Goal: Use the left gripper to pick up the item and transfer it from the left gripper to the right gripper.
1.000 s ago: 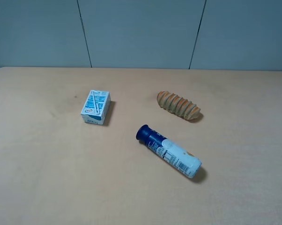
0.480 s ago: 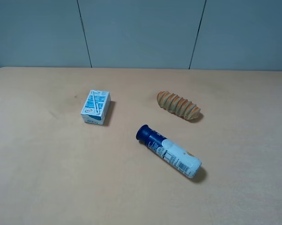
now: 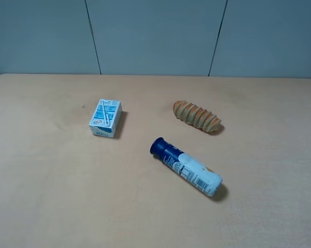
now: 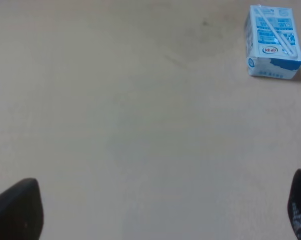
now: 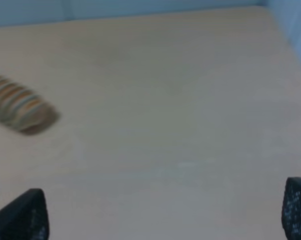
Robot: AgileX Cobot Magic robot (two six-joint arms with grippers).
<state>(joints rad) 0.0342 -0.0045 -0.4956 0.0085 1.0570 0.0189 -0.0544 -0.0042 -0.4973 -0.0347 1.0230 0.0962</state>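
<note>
The bottle [image 3: 186,167] lies on its side on the tan table [image 3: 52,181], its dark blue cap toward the back left and its white barcoded end toward the front right. No arm shows in the exterior high view. In the left wrist view my left gripper [image 4: 160,212] has its black fingertips [image 4: 18,210] wide apart with bare table between them; the bottle is out of that view. In the right wrist view my right gripper [image 5: 163,212] also has its fingertips [image 5: 23,215] wide apart and empty.
A small blue-white carton [image 3: 106,118] lies left of the bottle and shows in the left wrist view [image 4: 273,42]. A ridged orange-brown bread roll [image 3: 197,115] lies behind the bottle and shows in the right wrist view [image 5: 18,107]. A grey-blue wall [image 3: 155,36] backs the table.
</note>
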